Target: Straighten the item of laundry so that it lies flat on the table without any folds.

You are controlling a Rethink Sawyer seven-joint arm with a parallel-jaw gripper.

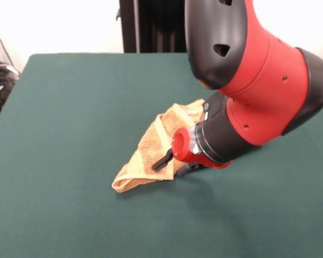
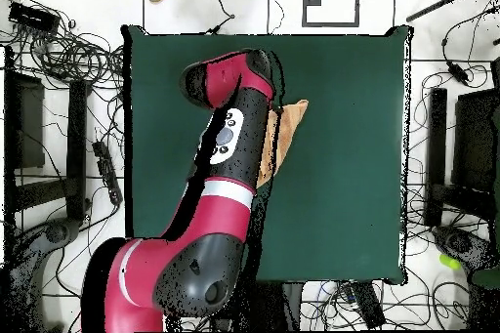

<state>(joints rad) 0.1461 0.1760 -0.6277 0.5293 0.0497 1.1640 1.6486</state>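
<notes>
though the arm (image 1: pixel 258 80) fills much of the front view, we can see the gripper (image 1: pixel 175 164) low at the towel's (image 1: pixel 151 153) right edge, its two black fingers (image 1: pixel 162 159) set a little apart. one finger lies on the cloth, the other sits by the table (image 1: pixel 70 134); we cannot tell whether any fabric is pinched between them. the towel lies bunched and folded near the table's middle, tapering to a point toward the camera. from overhead the arm hides most of it, leaving only a tan corner (image 2: pixel 289 124) showing.
</notes>
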